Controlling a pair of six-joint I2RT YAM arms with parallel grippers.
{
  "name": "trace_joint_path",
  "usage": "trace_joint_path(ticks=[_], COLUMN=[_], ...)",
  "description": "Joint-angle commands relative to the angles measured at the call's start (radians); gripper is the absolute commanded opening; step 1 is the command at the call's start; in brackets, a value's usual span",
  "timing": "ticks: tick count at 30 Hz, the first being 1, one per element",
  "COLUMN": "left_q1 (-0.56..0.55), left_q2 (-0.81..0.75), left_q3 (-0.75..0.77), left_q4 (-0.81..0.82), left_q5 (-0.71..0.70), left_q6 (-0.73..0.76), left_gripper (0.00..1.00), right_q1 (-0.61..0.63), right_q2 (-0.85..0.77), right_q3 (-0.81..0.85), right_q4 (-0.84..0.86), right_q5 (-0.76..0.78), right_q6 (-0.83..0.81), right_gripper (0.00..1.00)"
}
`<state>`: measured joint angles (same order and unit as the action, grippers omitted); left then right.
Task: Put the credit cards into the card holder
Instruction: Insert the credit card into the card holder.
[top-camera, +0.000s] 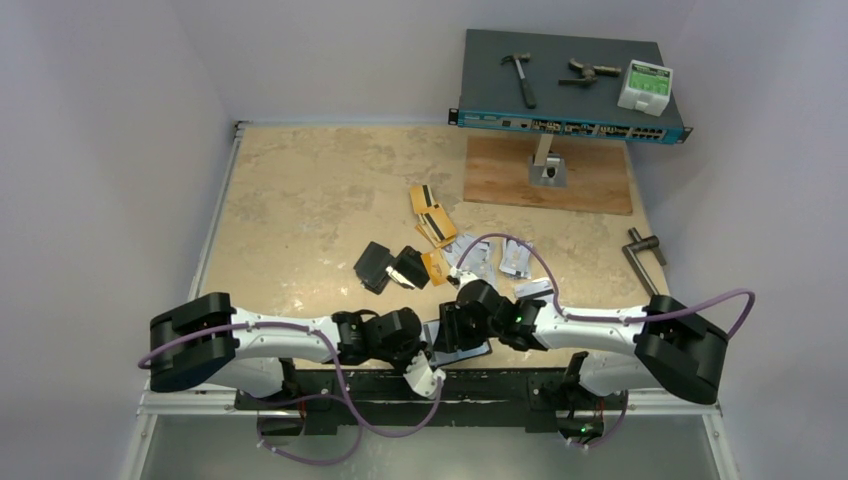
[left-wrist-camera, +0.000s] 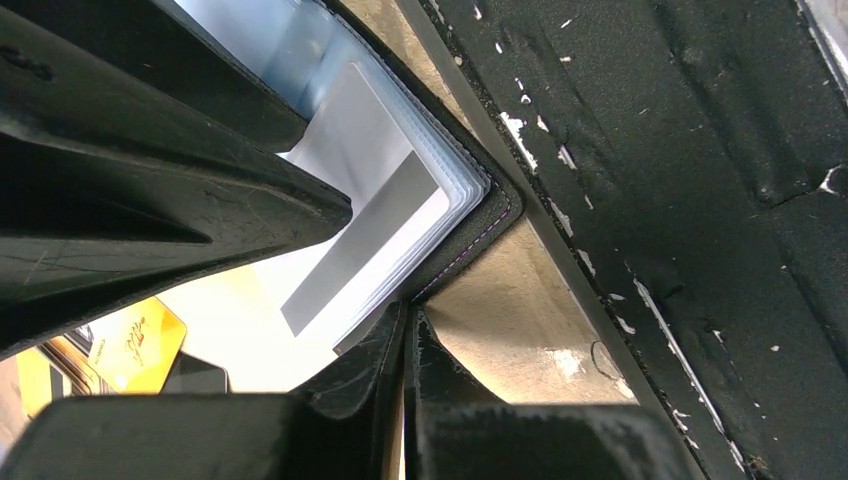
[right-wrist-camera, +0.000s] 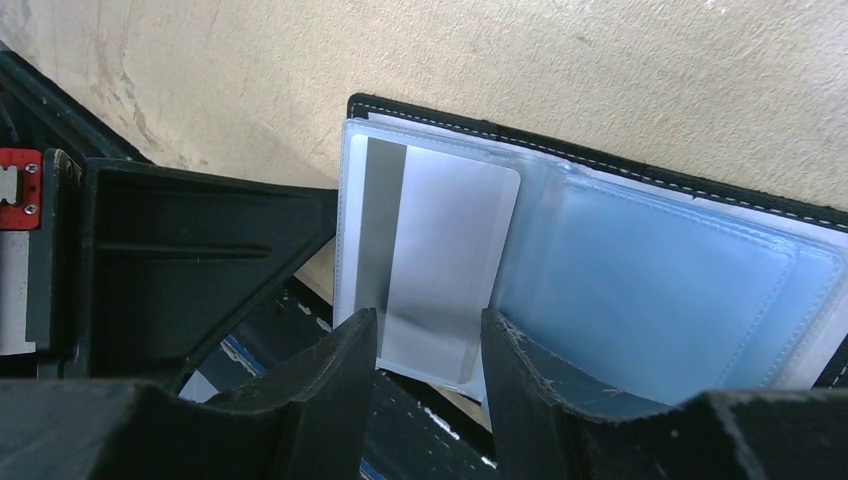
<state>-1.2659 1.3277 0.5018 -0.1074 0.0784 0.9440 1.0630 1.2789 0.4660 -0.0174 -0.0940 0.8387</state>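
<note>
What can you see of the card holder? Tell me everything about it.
The card holder lies open and flat on the beige table, near its front edge between the two arms. Its cover looks like black leather with pale stitching, and inside are clear, bluish plastic sleeves. A silver-white card with a grey stripe sits in one sleeve; the facing sleeve looks empty. The right gripper stands over that card, jaws parted. The left gripper, shut, has its tips at the holder's stitched edge.

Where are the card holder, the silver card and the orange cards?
card holder (right-wrist-camera: 660, 290), right wrist view, on its clear sleeve.
silver card (right-wrist-camera: 445, 250), right wrist view, on its middle.
orange cards (top-camera: 424, 198), top view, on the farthest card.
</note>
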Motion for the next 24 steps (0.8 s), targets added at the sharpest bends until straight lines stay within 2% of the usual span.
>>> trace_joint_path(ticks=[1, 9, 14, 17, 20, 24], left_q1=[-0.007, -0.006, 0.015, 0.060, 0.119, 0.176], left_q2=[-0.001, -0.020, -0.045, -0.048, -0.043, -0.045], left_q3=[-0.018, -0.032, -0.024, 0.028, 0.117, 0.258], left_q4=[0.042, 0.055, -0.002, -0.089, -0.243, -0.477], left_q5=[0.023, 0.005, -0.014, -0.003, 0.032, 0.047], left_q6=[0.005, 0.013, -0.002, -0.042, -0.077, -0.103], left_gripper=[0.00, 0.00, 0.00, 0.00, 0.00, 0.00], right_q1=[0.024, 0.038, 0.027, -0.008, -0.033, -0.049], right_q2=[0.014, -0.018, -0.130, -0.202, -0.261, -0.297], right_q3=[0.043, 0.050, 0.057, 0.060, 0.060, 0.083], right_q4=[0.048, 0.050, -0.088, -0.188, -0.277, -0.453], right_q5=[-0.007, -0.014, 0.078, 0.133, 0.185, 0.289], right_q6=[-0.004, -0.029, 0.010, 0.022, 0.034, 0.063], right_gripper=[0.42, 0.41, 0.49, 0.55, 0.63, 0.65])
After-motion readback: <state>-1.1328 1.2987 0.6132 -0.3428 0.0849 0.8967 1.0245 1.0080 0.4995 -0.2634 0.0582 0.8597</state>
